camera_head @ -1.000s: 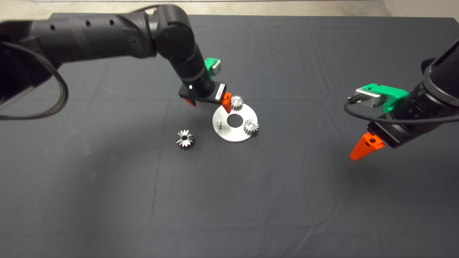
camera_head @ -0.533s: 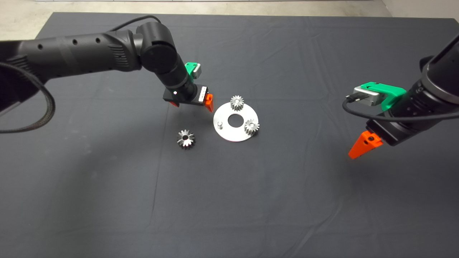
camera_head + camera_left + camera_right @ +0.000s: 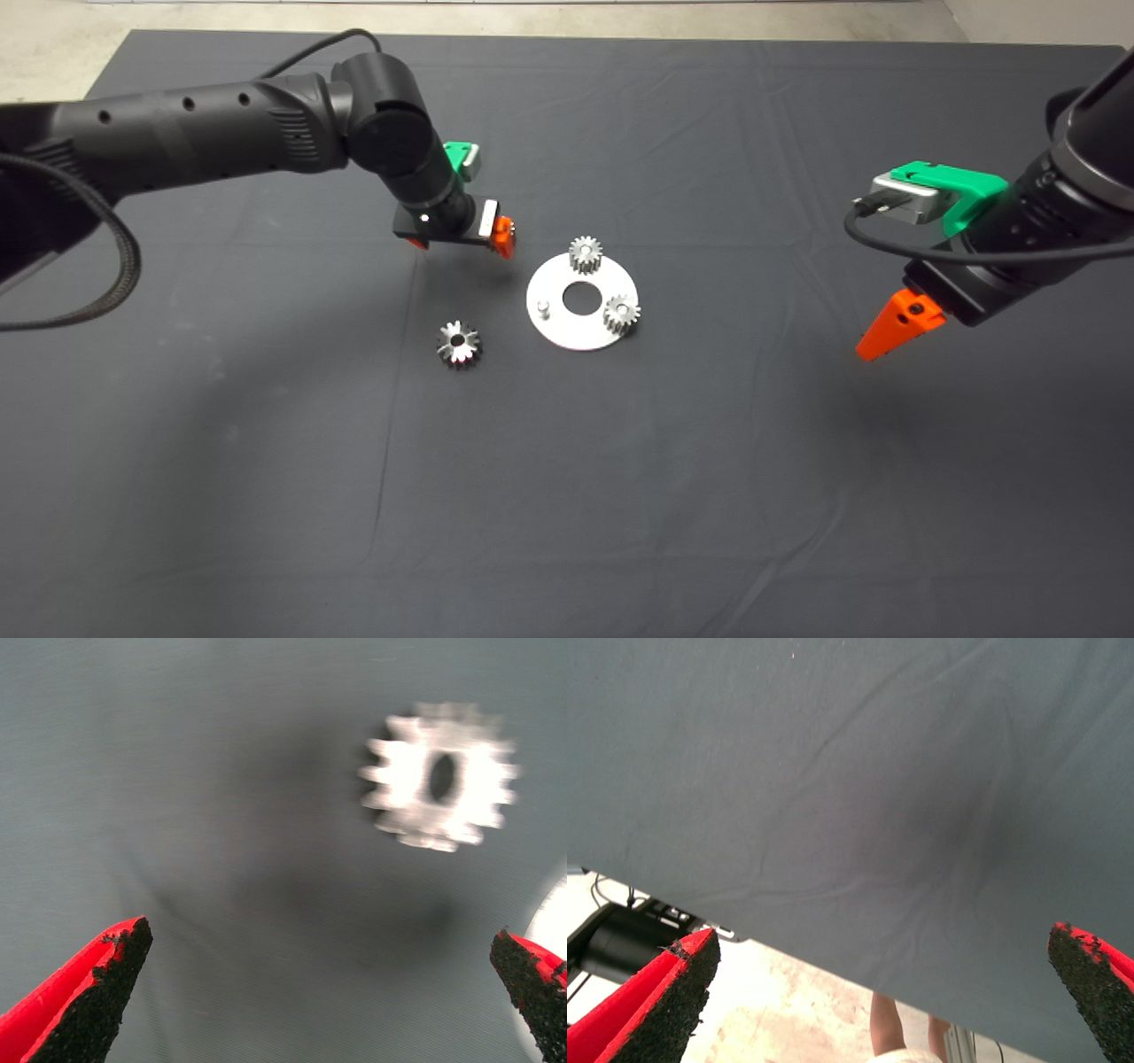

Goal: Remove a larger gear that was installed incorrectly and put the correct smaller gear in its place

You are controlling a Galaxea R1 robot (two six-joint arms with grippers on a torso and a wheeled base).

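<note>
The larger gear (image 3: 458, 343), shiny with pointed teeth, lies flat on the mat just left of a round silver plate (image 3: 574, 335). Two small fine-toothed gears (image 3: 586, 254) (image 3: 621, 314) stand on the plate, and one pin (image 3: 544, 309) is bare. A loose smaller gear shows blurred in the left wrist view. My left gripper (image 3: 459, 242) (image 3: 319, 935) hovers open and empty above the mat, beyond the larger gear and left of the plate. My right gripper (image 3: 893, 331) (image 3: 881, 939) hangs open and empty far to the right.
The plate has a round centre hole (image 3: 580, 299). In the right wrist view the mat's edge (image 3: 833, 950) shows, with bare floor and a person's legs (image 3: 899, 1028) beyond it. The left arm (image 3: 221, 133) stretches over the mat's far left part.
My left gripper has drawn back from the plate's far gear, moving left and away from the plate. The right gripper has risen a little. The gears and plate have not moved.
</note>
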